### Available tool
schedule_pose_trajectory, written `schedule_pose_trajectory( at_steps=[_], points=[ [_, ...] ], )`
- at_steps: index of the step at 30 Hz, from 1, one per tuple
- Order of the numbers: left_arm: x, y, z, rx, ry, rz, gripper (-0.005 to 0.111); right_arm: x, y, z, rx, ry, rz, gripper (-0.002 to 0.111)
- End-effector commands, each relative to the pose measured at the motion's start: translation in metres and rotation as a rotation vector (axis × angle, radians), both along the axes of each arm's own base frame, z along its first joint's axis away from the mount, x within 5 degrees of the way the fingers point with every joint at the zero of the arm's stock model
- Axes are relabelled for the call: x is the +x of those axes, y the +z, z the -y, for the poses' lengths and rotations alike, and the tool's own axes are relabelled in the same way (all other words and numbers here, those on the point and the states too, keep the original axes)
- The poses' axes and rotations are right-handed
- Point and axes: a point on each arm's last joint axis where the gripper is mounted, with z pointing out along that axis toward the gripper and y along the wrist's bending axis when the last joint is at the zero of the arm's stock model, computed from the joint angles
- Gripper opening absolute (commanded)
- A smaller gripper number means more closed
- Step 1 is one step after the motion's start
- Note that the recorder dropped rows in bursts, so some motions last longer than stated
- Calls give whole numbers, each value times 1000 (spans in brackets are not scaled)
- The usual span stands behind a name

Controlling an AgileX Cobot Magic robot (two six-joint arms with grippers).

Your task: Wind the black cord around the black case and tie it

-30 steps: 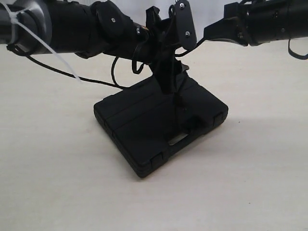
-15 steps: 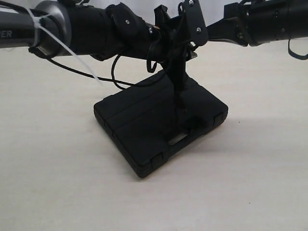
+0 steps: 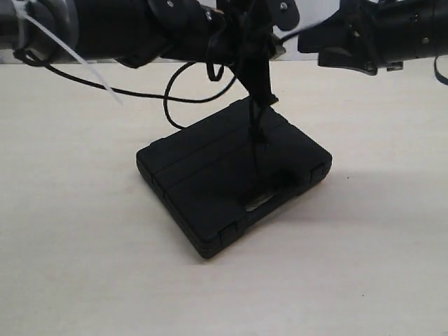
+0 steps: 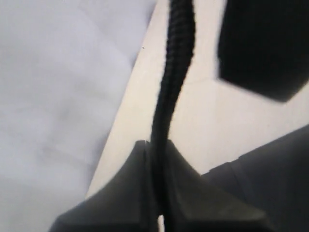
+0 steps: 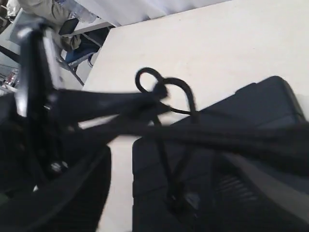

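Observation:
The black case [image 3: 210, 185] lies flat on the table, handle toward the front right. The black cord [image 3: 256, 133] rises from the lid to my left gripper [image 3: 263, 94], which points mostly sideways to the right over the case's far edge and is shut on it. In the left wrist view the jaws pinch the braided black cord [image 4: 173, 72] at my left gripper [image 4: 159, 152], with the black case [image 4: 275, 183] beside it. My right gripper [image 3: 318, 45] hovers at the upper right, open and holding nothing. In the right wrist view the black cord [image 5: 166, 89] loops above the black case [image 5: 251, 108].
A thin black cable [image 3: 178, 94] hangs in a loop from the left arm [image 3: 105, 28] behind the case. A white cable tie [image 3: 77, 59] sticks out from that arm. Bare light tabletop [image 3: 84, 266] surrounds the case.
My left gripper has shut on the cord and lifted it. My right gripper has let go of the cord and opened, drawing slightly away to the right.

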Motion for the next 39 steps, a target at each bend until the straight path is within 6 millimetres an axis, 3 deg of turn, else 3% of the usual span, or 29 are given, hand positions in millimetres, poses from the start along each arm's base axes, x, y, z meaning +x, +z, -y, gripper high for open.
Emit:
schedule_pose_trajectory(
  at_steps=[1,3,5,10,13,22,30,39],
  points=[
    [6,30,-27,-104,104,18,0,-12,-4,39,-120,-102,-152,68],
    [11,35,-41,-133,148,11,0,-20,-10,51,-192,-121,-247,68],
    [17,38,-57,-149,183,-1,0,-28,-18,51,-248,-124,-322,68],
    [22,46,-85,-157,218,-21,0,-45,-50,13,-325,-12,-385,68],
    [21,50,-93,-160,222,-23,0,-52,-70,-6,-363,-31,-385,68],
    [8,72,-93,-267,202,-59,0,-69,-98,-40,-412,-31,-361,68],
    [3,71,-89,-261,150,-105,0,-80,-107,-43,-419,-8,-410,68],
    [1,70,-88,-273,141,-133,0,-70,-103,-45,-243,-260,-472,68]
  ],
)
